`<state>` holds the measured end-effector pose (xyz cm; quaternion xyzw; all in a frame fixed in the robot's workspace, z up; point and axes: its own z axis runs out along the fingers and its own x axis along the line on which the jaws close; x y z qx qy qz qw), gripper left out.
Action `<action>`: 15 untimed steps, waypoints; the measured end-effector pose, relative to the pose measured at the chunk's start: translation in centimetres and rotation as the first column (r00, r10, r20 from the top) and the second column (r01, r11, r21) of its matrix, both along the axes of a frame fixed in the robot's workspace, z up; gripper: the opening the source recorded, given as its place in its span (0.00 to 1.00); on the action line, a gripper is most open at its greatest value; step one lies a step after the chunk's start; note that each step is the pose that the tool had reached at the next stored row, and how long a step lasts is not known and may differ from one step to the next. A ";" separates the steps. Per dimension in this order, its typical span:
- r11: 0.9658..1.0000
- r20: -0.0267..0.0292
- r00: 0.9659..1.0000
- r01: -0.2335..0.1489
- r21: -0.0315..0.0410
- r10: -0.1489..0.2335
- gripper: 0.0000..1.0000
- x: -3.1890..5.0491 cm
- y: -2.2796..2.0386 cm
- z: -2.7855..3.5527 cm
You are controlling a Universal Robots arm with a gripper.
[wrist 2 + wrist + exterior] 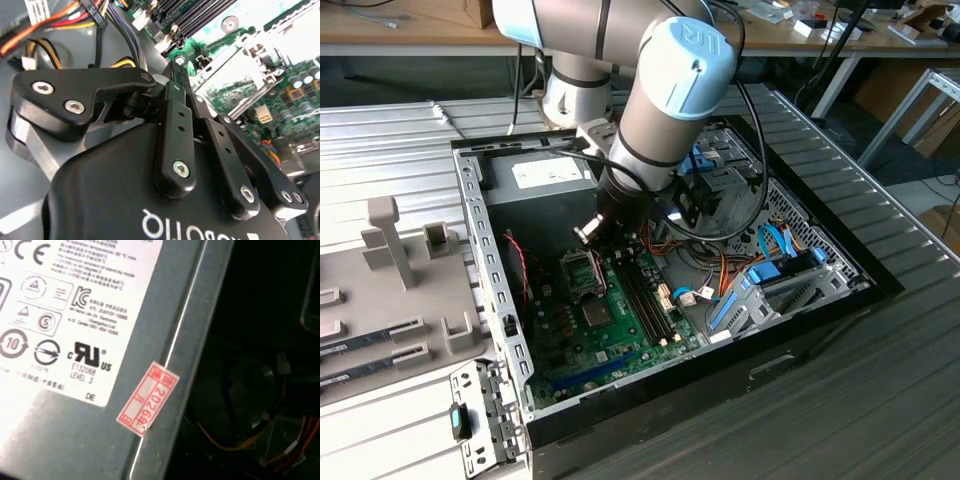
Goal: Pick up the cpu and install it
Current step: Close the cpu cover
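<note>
Black gripper, fingers drawn together at the tips, hung over the motherboard just beside the socket frame. Cpu's place, heading & long axis couldn't be told. Mem. slots and cables lay close by; grey power-supply box sat near, all inside the case.

Cable bundle and power supply close around socket.

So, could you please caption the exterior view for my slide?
Robot arm reaching into an open computer case, its wrist above the green motherboard.
</note>
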<state>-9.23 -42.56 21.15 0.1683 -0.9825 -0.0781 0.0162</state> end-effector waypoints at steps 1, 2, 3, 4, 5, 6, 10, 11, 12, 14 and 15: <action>1.000 0.000 1.000 -0.015 0.000 0.015 0.11 0.01 0.00 -0.04; 1.000 0.000 1.000 -0.031 0.000 0.031 0.11 0.04 0.00 -0.05; 0.999 0.000 0.999 -0.047 0.000 0.047 0.11 0.08 0.00 -0.05; 0.998 0.000 0.998 -0.062 0.001 0.062 0.11 0.11 0.00 -0.05; 0.997 -0.001 0.997 -0.075 0.002 0.075 0.11 0.13 0.00 -0.05; 0.996 0.000 0.996 -0.087 0.003 0.087 0.11 0.14 -0.01 -0.05; 0.992 0.002 0.993 -0.122 0.020 0.122 0.11 0.20 0.00 0.13; 0.990 0.002 0.991 -0.137 0.023 0.137 0.11 0.22 0.00 0.14; 0.988 0.002 0.988 -0.151 0.024 0.151 0.11 0.22 0.01 0.14; 0.982 0.002 0.982 -0.188 0.027 0.188 0.11 0.23 0.00 0.16; 0.968 0.004 0.968 -0.250 0.037 0.250 0.11 0.28 0.01 0.15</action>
